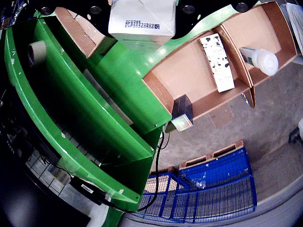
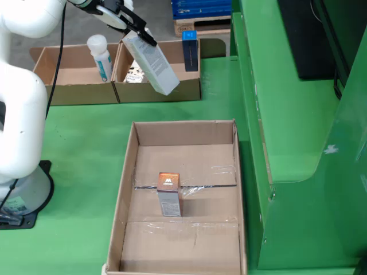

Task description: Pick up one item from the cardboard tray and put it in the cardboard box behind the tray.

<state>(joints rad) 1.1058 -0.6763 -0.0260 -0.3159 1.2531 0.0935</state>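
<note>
- In the fixed view the gripper (image 2: 133, 26) is pinching a white carton (image 2: 151, 63) by its upper end, so the carton hangs tilted, its lower end pointing to the right and toward the near side.
- The carton is in the air above the far boxes (image 2: 117, 94), over the right compartment and touching nothing, high enough, I judge, to pass the cardboard wall.
- In the wrist view the same carton (image 1: 142, 19) fills the top edge, with printed code on its face; the fingers themselves are hidden there.
- A white bottle (image 2: 100, 57) stands in the left compartment, and a dark blue box (image 2: 190, 50) leans at the right wall.
- The near tray (image 2: 129, 189) holds one small copper-topped box (image 2: 169, 195), upright near its middle.
- The carton seems ready to be lowered and released.
</note>
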